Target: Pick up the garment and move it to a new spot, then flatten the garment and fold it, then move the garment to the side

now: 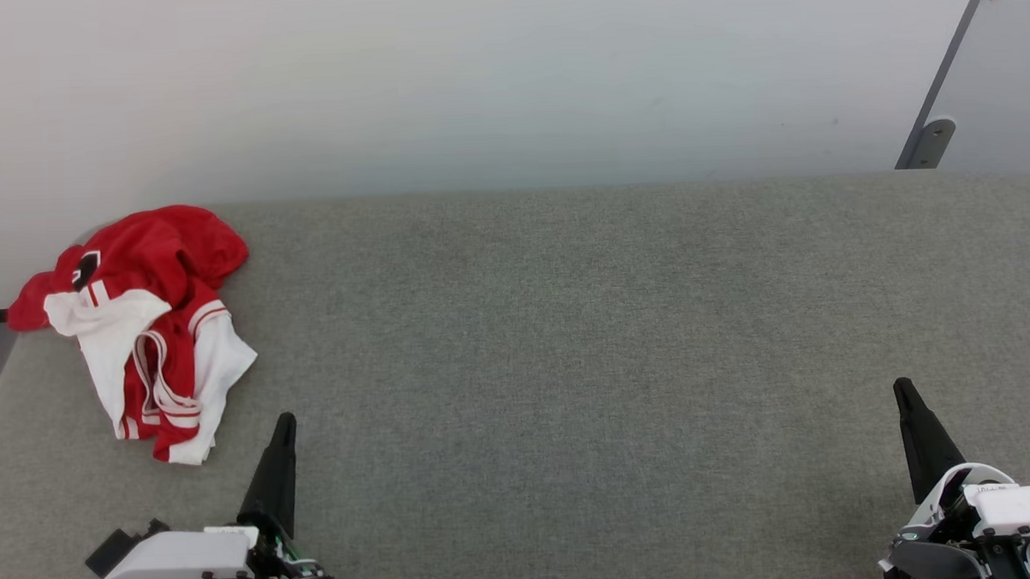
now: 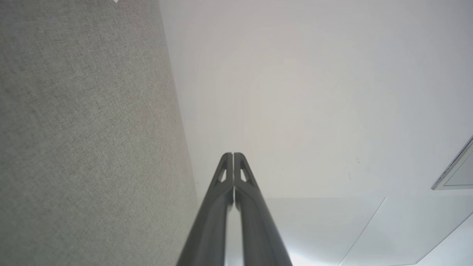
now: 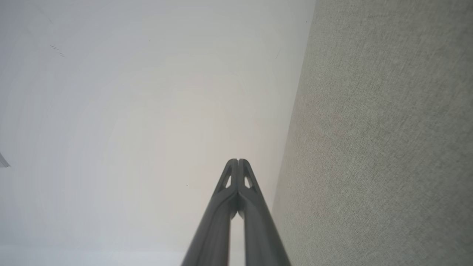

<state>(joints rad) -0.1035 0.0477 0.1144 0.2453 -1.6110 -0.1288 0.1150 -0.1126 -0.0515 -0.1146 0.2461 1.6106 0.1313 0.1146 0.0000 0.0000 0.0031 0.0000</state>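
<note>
We log the garment point(image 1: 144, 328) crumpled far left on grey table point(image 1: 569, 365), left gripper point(image 1: 285, 422) near it, right gripper point(image 1: 902, 387) well apart, both pinched shut, white wall point(image 1: 473, 77) behind.

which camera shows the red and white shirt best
The head view: the garment lies crumpled in full at the left end of the table. Both wrist views look along shut jaws at bare table and wall.
</note>
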